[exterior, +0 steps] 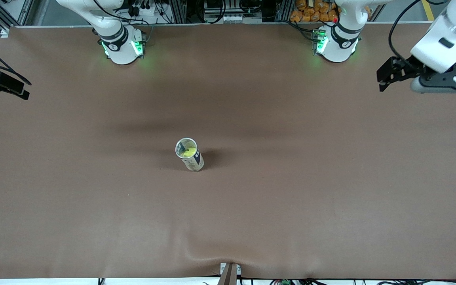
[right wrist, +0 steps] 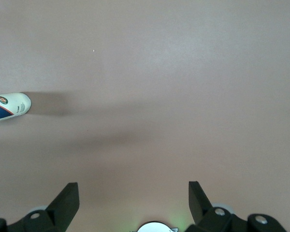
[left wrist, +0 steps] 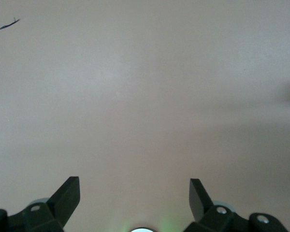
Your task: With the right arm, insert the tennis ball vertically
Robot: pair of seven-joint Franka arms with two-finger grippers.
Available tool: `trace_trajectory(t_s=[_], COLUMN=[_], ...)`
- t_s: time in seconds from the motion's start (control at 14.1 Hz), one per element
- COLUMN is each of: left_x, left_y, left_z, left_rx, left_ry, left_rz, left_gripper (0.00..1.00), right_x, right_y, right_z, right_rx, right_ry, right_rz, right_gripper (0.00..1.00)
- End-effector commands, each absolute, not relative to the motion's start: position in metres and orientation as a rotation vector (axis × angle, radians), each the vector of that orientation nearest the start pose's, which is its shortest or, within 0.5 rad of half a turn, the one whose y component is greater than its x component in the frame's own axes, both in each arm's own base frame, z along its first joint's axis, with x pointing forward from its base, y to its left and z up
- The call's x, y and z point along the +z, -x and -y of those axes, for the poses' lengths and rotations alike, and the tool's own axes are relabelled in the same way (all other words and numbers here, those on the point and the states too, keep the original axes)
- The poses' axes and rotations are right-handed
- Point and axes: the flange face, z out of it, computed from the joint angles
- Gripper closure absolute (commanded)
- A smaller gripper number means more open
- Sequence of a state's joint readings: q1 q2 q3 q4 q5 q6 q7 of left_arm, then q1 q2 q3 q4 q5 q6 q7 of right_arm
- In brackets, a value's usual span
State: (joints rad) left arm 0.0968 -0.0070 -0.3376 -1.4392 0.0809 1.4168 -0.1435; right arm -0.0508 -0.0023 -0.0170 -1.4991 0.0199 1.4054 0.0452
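Mid-table, a can point(exterior: 190, 155) stands upright with the tennis ball point(exterior: 189, 152) inside; its white label bears a dark band and small emblem, the writing unreadable. Over the table's left-arm end, the left gripper point(left wrist: 134, 193) hangs wide open and empty. Likewise spread and empty, the right gripper point(right wrist: 134, 195) waits over its end.

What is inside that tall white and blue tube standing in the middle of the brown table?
A yellow-green tennis ball sits inside the open-topped white and blue tube. Anything beneath the ball is covered by it and by the tube's wall.
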Motion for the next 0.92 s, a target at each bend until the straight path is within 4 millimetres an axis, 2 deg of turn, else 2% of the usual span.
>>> trace_trajectory(t_s=[0.0,0.21,0.36,0.5,0.64,0.71,0.85], left_x=[0.684,0.689,0.692,0.693,0.689,0.685,0.680], left_y=[-0.515,-0.514,-0.519,-0.520,-0.513,-0.511,-0.503], left_z=[0.102,0.084,0.054,0.043,0.044,0.031,0.032], left_rx=[0.010,-0.002,-0.014,-0.033,-0.014,-0.003,0.017], left_ry=[3.086,3.102,3.122,3.158,3.155,3.160,3.163], left_rz=[-0.079,-0.021,0.055,0.074,0.032,0.060,0.058], left_gripper=[0.00,0.00,0.00,0.00,0.00,0.00,0.00], right_x=[0.653,0.652,0.653,0.654,0.654,0.656,0.659], right_y=[-0.530,-0.530,-0.530,-0.530,-0.527,-0.527,-0.528], right_z=[0.029,0.025,0.026,0.024,0.029,0.026,0.027], right_rx=[0.136,0.142,0.139,0.139,0.161,0.158,0.147], right_ry=[3.115,3.120,3.123,3.124,3.120,3.121,3.123], right_rz=[-0.183,-0.172,-0.173,-0.166,-0.184,-0.174,-0.177], right_gripper=[0.00,0.00,0.00,0.00,0.00,0.00,0.00])
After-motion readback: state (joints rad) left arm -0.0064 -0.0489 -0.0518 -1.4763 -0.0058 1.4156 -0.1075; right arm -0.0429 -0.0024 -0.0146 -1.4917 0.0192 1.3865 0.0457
